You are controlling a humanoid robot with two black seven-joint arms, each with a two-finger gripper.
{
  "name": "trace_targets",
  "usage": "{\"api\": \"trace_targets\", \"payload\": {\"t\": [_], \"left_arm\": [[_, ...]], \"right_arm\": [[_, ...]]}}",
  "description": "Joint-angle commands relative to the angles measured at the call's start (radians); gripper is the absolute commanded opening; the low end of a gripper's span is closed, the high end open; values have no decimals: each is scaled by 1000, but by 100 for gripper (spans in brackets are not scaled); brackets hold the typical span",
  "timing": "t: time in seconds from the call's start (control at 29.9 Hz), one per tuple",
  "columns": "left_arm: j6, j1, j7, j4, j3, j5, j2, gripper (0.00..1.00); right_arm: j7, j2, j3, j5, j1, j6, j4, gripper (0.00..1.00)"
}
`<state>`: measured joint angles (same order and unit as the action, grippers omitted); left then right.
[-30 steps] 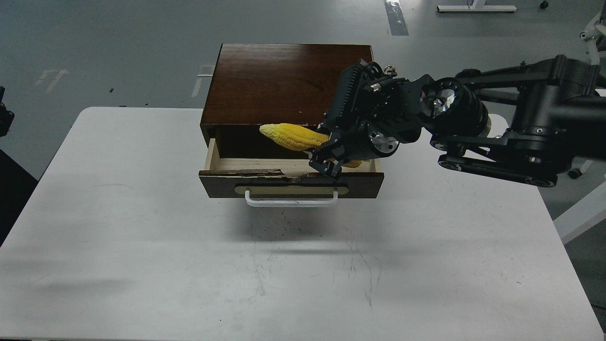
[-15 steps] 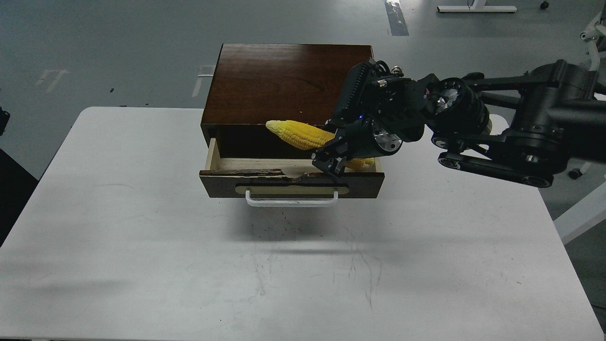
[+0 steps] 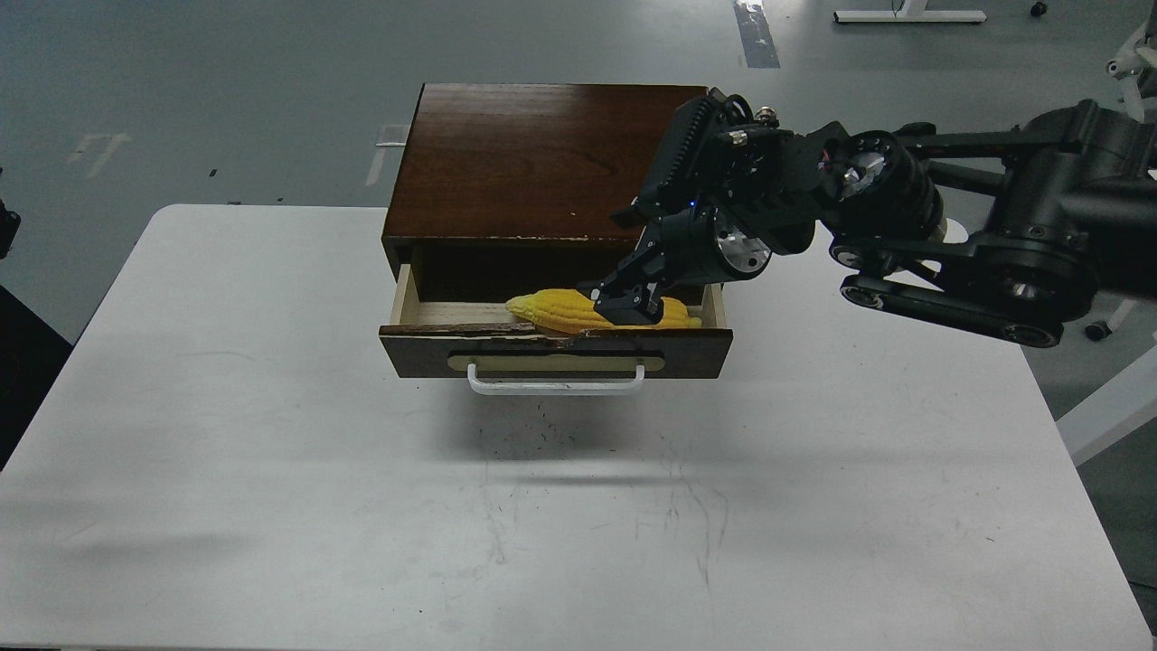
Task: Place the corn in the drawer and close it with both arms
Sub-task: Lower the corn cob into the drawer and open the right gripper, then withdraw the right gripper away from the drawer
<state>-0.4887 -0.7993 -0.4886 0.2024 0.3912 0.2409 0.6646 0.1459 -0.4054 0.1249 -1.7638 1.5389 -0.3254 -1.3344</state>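
The yellow corn [image 3: 553, 309] lies flat inside the open drawer [image 3: 696, 347], pale tip to the left, along the front wall. The drawer is pulled out of the dark brown cabinet [image 3: 533, 163] and its white bar handle [image 3: 556, 388] faces me. My right gripper [image 3: 624, 303] reaches in from the right and hangs just over the middle of the corn. Its fingers are spread and no longer lift the cob. The left arm's gripper is out of view.
The cabinet stands at the far middle of a white table [image 3: 271, 470]. The drawer's top front edge is chipped [image 3: 551, 334]. My right arm's thick links [image 3: 994, 244] hang over the table's far right corner.
The corn was held tilted above the drawer with its tip raised to the left. It now lies level in the drawer, and the right gripper has risen slightly and let it go.
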Motion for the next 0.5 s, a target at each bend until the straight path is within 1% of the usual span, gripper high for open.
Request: {"api": "trace_targets", "payload": {"t": [0.0, 0.07, 0.1, 0.13, 0.2, 0.27, 0.33, 0.37, 0.4, 0.47], "left_arm": [[0, 0, 0, 0, 0, 0, 12, 98], [0, 0, 0, 0, 0, 0, 16, 98], [0, -3, 0, 0, 1, 1, 20, 98], [0, -4, 0, 0, 1, 1, 20, 98], [0, -14, 0, 0, 3, 1, 20, 98], [0, -18, 0, 0, 3, 0, 18, 98], [0, -23, 0, 2, 3, -2, 15, 98], [0, -29, 0, 2, 2, -2, 15, 98], [0, -41, 0, 2, 3, -2, 15, 98], [0, -55, 0, 3, 3, -2, 15, 98]], "right_arm": [[1, -16, -97, 41, 3, 0, 40, 95], [0, -29, -145, 102, 1, -1, 70, 95], [0, -36, -190, 181, 3, -3, 105, 100], [0, -38, -212, 229, 4, -3, 124, 100], [-2, -50, -263, 399, 10, -3, 182, 100], [-2, -72, -286, 476, 15, -3, 213, 100], [-2, -113, -329, 588, 13, -1, 245, 100], [-5, -140, -353, 683, 10, -3, 265, 100], [-8, -162, -361, 789, 6, -3, 294, 100], [-9, -171, -354, 892, 4, -3, 339, 100]]}}
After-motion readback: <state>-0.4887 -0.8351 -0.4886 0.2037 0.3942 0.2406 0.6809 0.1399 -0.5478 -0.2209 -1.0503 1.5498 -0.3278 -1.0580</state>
